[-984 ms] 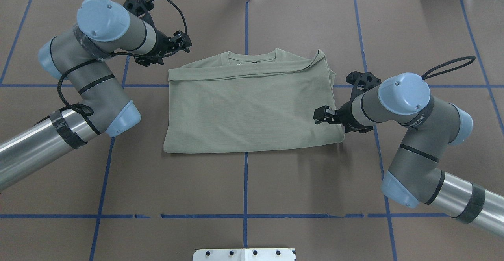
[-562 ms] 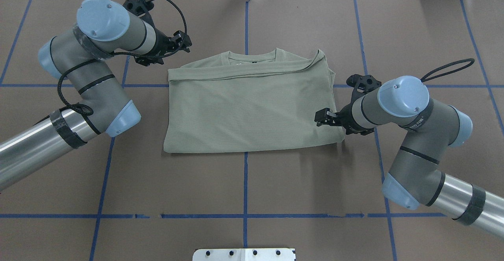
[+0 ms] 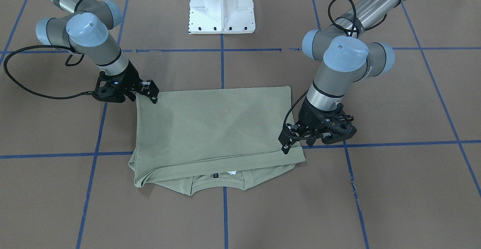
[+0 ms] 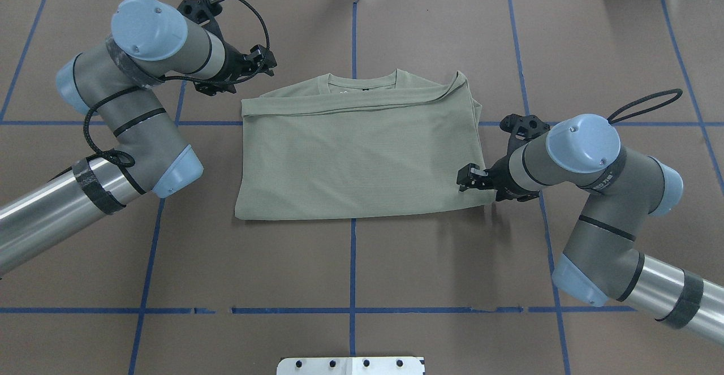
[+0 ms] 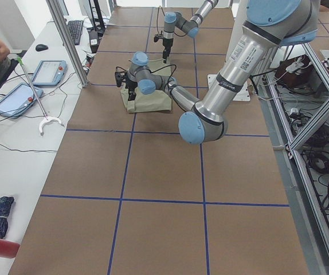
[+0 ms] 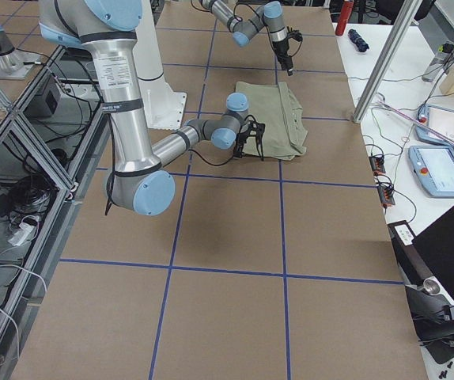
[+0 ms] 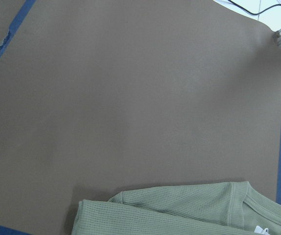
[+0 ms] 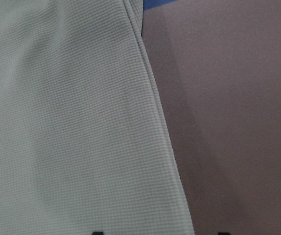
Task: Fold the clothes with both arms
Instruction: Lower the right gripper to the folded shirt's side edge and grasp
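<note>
Right end effector [image 4: 464, 179], spread over shirt [image 4: 356, 154] edge, may pinch one layer only; left end effector [image 4: 267, 63] state unclear.

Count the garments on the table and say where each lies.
1. The green shirt lies folded flat at the middle of the table; anything beneath it is hidden.

Grey, silver and light-blue jointed arms
The left arm [image 4: 133, 117] and right arm [image 4: 599, 205] are showing grey housings, screw-dotted light-blue caps [image 4: 148, 27] and polished silver tubes wearing black tape bands [image 4: 93, 185]; black cables [image 4: 264, 27] are looping off both wrists.
</note>
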You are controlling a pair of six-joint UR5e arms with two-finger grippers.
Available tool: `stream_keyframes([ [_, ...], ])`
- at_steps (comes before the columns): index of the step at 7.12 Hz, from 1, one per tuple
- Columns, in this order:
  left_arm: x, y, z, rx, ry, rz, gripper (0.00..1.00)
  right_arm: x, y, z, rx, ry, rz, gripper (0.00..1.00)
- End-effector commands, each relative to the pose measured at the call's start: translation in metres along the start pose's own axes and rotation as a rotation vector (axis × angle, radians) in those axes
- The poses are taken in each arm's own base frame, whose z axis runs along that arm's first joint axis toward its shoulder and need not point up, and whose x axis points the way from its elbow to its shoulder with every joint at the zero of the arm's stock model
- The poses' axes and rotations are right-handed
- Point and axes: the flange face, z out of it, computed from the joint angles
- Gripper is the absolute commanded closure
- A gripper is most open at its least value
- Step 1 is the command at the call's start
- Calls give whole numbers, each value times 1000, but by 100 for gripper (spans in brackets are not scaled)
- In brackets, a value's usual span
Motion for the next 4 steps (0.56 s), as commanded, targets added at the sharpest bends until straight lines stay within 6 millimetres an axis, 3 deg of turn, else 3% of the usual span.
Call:
stream_keyframes([
  [1, -2, 0, 1, 2, -2, 1, 9, 0, 0, -1, -1, -1, 0, 100],
  [3, -9, 1, 4, 0, -8, -1, 9, 1, 3, -3, -9, -3, -2, 100],
  [4, -8, 1, 4, 0, -6, -1, 9, 10, 9, -14, -20, -12, -4, 100],
])
